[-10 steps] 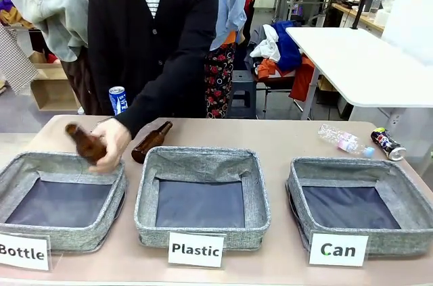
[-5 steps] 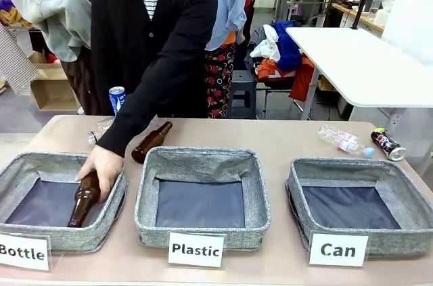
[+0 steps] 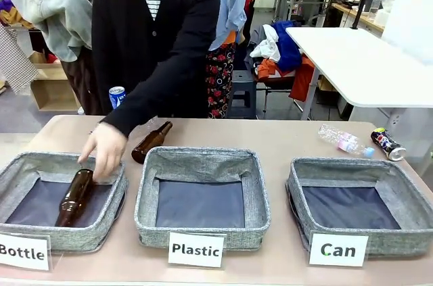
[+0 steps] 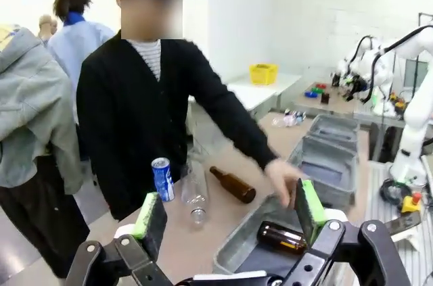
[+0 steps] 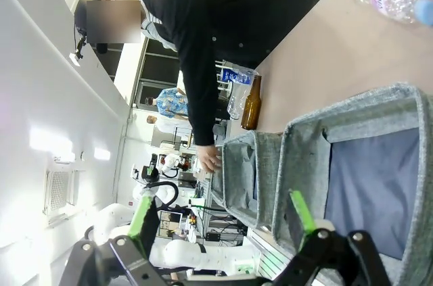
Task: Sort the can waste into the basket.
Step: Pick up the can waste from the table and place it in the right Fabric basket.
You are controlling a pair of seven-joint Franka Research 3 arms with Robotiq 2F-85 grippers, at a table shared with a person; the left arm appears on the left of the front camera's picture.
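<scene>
Front view suggests no can is sorted yet: the Can basket (image 3: 338,164) is empty, the black can (image 3: 388,144) lies on the table (image 3: 270,138) just beyond it, and the blue can (image 3: 117,97) stands far left. The left end effector (image 4: 230,208) and right end effector (image 5: 220,213) both gape, holding nothing.

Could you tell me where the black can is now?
Front view: the black can lies on its side at the far right of the table, beside the clear bottle, beyond the Can basket.

Brown btl (image 3: 74,197) lying in "Bottle" basket (image 3: 27,162); 2nd brown btl (image 3: 151,141) on table (image 3: 270,138) behind "Plastic" basket (image 3: 203,158); clear btl (image 3: 342,140) at R.
</scene>
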